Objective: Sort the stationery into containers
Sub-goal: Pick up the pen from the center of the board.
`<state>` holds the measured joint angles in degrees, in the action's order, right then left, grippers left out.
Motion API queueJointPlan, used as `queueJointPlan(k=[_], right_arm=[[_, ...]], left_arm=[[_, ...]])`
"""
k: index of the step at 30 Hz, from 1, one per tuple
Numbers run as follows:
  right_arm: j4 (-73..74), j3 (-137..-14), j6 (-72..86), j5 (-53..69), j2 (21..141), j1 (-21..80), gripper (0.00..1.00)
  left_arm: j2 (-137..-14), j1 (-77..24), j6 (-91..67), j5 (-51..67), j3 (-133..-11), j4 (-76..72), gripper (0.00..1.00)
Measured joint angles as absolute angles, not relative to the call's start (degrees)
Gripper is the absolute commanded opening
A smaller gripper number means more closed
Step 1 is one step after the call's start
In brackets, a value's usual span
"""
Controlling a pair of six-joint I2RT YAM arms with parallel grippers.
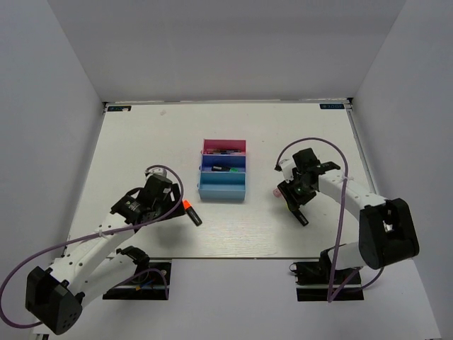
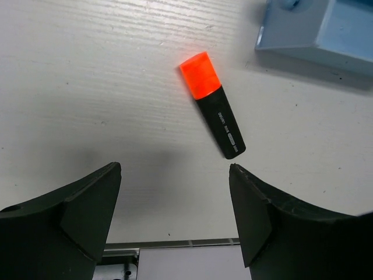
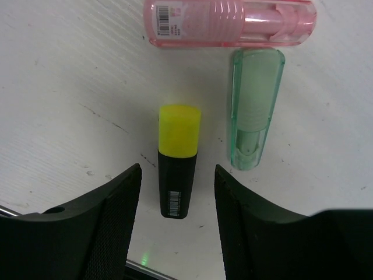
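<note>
A black highlighter with an orange cap [image 2: 211,104] lies on the white table just ahead of my left gripper [image 2: 175,175], which is open, empty and above the table; it also shows in the top view [image 1: 192,213] beside that gripper [image 1: 173,205]. My right gripper [image 3: 178,175] is open, its jaws on either side of a yellow-capped black highlighter [image 3: 178,160] without touching it. A mint-green marker [image 3: 255,108] and a pink marker [image 3: 230,23] lie just beyond. The joined trays stand mid-table: pink [image 1: 224,144], dark blue [image 1: 205,164], light blue [image 1: 222,190].
The pink and dark blue trays hold a few dark pens. A corner of the light blue tray [image 2: 326,29] is at the upper right of the left wrist view. White walls enclose the table; its front edge lies close behind both grippers.
</note>
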<state>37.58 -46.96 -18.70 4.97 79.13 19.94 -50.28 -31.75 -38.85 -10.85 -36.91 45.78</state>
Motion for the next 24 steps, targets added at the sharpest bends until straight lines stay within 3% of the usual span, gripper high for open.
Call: queueJointPlan(k=[7,11,15,20,24], right_arm=[[37.6,-46.9,-19.2,3.7,83.9,20.5,0.57],[37.1,-46.4,-19.8,1.4,86.4,21.6,0.48],[36.7,-46.3,-19.9,-1.5,86.8,23.1,0.37],[37.3,-47.1,-19.7,-3.9,87.8,24.8,0.03],[37.6,-47.3,-20.0,-3.6,87.4,24.9,0.0]], left_arm=[[-50.3,-31.4,-42.9,-9.6,-32.7,43.6,0.85],[-50.7,-31.2,-44.2,-8.8,-31.4,42.4,0.85],[-50.5,-30.9,-44.9,-8.6,-31.3,41.7,0.85],[-49.0,-30.5,-45.9,-8.7,-30.5,41.3,0.85],[-49.3,-30.5,-47.0,-8.7,-29.6,40.9,0.85]])
